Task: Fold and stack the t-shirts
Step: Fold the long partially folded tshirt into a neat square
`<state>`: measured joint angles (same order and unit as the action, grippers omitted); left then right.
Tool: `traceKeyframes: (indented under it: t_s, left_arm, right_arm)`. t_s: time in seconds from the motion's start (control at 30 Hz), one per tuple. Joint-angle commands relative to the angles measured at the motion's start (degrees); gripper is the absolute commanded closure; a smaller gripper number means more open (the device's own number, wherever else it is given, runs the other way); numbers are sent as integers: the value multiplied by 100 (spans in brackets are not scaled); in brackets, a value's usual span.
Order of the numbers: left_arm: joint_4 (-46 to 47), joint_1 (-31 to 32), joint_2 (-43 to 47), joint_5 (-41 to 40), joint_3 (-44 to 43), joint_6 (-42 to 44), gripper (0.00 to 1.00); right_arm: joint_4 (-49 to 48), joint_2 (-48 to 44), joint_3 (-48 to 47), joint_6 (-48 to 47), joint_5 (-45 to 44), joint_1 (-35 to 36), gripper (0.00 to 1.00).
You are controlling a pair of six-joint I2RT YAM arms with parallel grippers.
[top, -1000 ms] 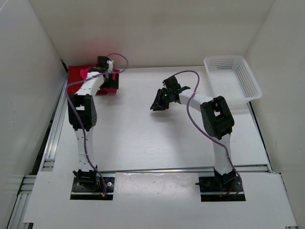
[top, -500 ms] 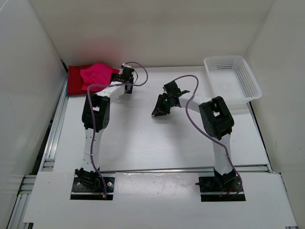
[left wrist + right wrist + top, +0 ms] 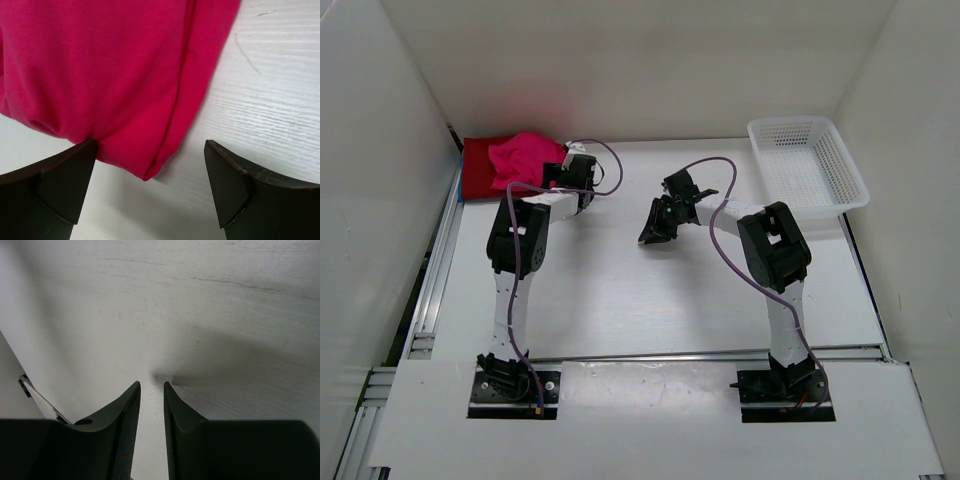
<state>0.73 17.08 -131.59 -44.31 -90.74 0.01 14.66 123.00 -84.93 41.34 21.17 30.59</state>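
T-shirts, stacking part done by the look of it: pink shirt (image 3: 525,158) bunched atop red shirt (image 3: 475,172) at the far left corner of the desk (image 3: 650,300), neatening probably left; left claw (image 3: 150,150) wide open, empty, beside it; right claw (image 3: 152,386) barely open, empty, mid-desk.

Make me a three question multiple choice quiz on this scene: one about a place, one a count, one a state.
1. Where does the pink shirt lie?
A. in the middle of the table
B. on the red shirt at the far left corner
C. at the near right corner

2. How many shirts show?
A. two
B. one
C. four

3. How is the left gripper?
A. shut on the pink shirt
B. out of view
C. open

Answers:
1 B, the overhead view shows pink cloth over red in that corner.
2 A, only pink and red appear.
3 C, its fingers stand wide apart in the wrist view.
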Motion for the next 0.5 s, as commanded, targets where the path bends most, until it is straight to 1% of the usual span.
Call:
traceKeyframes:
  t_s: [0.0, 0.03, 0.13, 0.23, 0.27, 0.3, 0.33, 0.37, 0.4, 0.47]
  left_arm:
    - [-12, -73, 388, -25, 302, -1, 0]
    - [-12, -73, 388, -25, 302, -1, 0]
    - [41, -126, 187, -156, -57, -1, 8]
    - [41, -248, -33, -156, -409, -1, 34]
    - [41, -249, -33, -156, -409, -1, 40]
    - [41, -249, -33, -104, -462, -1, 55]
    - [41, -249, -33, -25, -462, -1, 66]
    - [41, -249, -33, -25, -401, -1, 81]
    - [41, -249, 45, 71, -401, -1, 90]
    - [41, -179, 274, 264, -155, -1, 90]
  right_arm:
    - [-7, -241, 2, -135, 1, -18, 70]
    - [-7, -241, 2, -135, 1, -18, 70]
    - [-7, -241, -59, -82, 54, -18, 70]
    - [-7, -241, -59, -82, 54, -18, 70]
    - [-7, -241, -59, -82, 54, -18, 70]
    - [-7, -241, -59, -82, 54, -18, 70]
    - [-7, -241, -59, -82, 2, -70, 70]
    - [-7, -241, -59, -82, 1, -71, 70]
    - [-7, -241, -59, -82, 1, -71, 70]
    - [-7, -241, -59, -82, 1, -71, 70]
